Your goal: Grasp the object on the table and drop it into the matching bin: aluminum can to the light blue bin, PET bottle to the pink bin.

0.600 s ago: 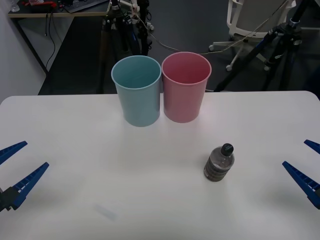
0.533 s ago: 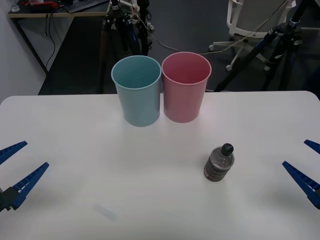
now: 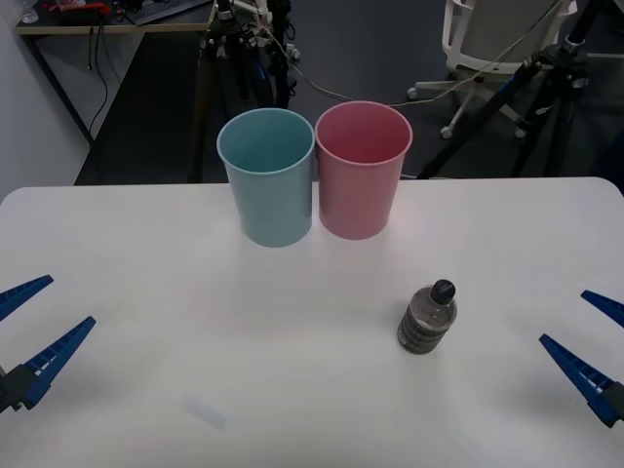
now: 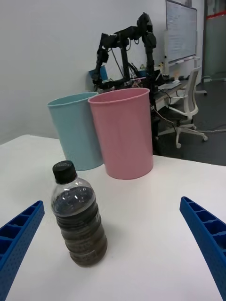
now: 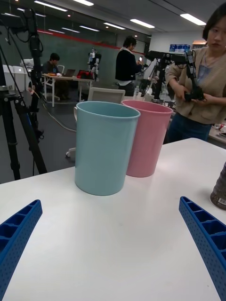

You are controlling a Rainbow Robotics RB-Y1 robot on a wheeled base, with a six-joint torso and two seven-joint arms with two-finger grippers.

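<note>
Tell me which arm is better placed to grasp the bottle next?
The right. The right gripper is open at the table's right edge, on the PET bottle's side. The left gripper, also open, waits at the far left edge.

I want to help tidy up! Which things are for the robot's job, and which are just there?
For the job: PET bottle, pink bin, light blue bin, right gripper, left gripper, table.

Just there: office chair, tripods.

The left wrist view's edge crops the PET bottle [image 5: 220, 190].
</note>
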